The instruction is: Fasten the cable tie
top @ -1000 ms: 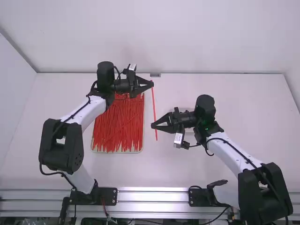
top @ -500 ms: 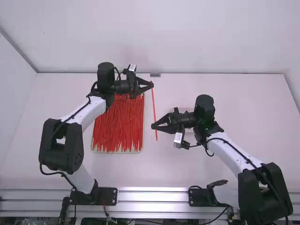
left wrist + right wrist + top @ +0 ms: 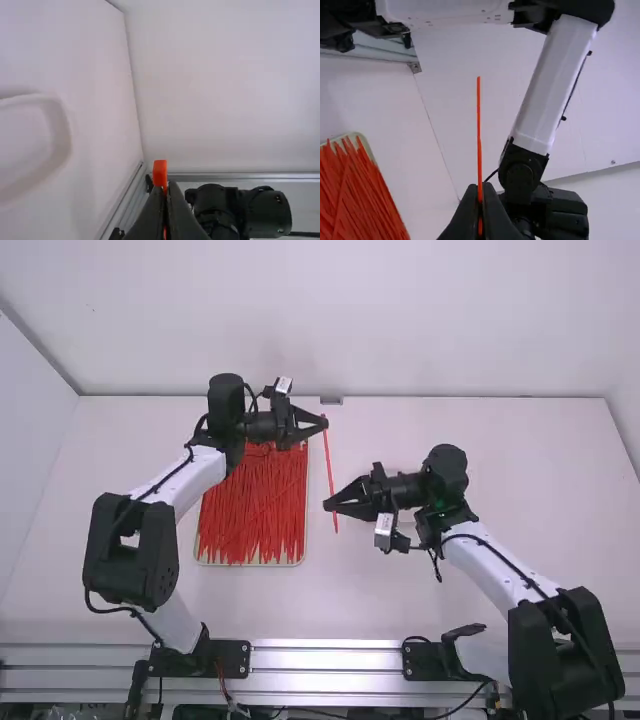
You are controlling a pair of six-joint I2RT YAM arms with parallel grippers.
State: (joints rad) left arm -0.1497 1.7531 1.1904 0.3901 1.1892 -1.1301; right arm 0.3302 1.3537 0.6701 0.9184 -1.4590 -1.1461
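Currently the left gripper (image 3: 320,422) is pinched shut on the head end of 1 red cable tie (image 3: 329,475), beside the tray's far right corner. The right gripper (image 3: 327,506) is clamped on the same tie lower down, with a short tail poking past its fingers. The tie runs straight between the 2 grippers, just right of the tray (image 3: 250,562). The tray lies flat on the white table (image 3: 520,440) and holds a dense pile of spare ties (image 3: 255,495), red, lying lengthwise.
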